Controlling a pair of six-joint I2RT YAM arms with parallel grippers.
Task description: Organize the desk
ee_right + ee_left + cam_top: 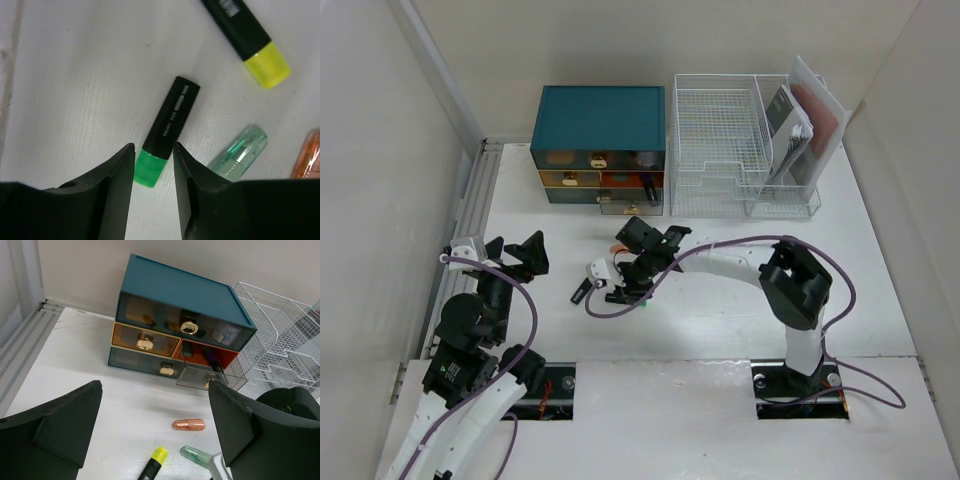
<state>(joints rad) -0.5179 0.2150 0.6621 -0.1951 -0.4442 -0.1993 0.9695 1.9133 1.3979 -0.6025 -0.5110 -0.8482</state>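
Note:
On the white desk lies a black highlighter with a green cap. My right gripper hangs low over it, open, one jaw on each side of the green cap with narrow gaps. In the top view the right gripper is at the desk's middle. A yellow-capped black highlighter, a clear green pen cap and an orange cap lie close by. My left gripper is wide open and holds nothing. It is raised at the left, facing the drawers.
A teal drawer box stands at the back, with a small clear drawer pulled out. A white wire-mesh tray rack holding papers stands to its right. The arm bases sit in two cut-outs at the near edge.

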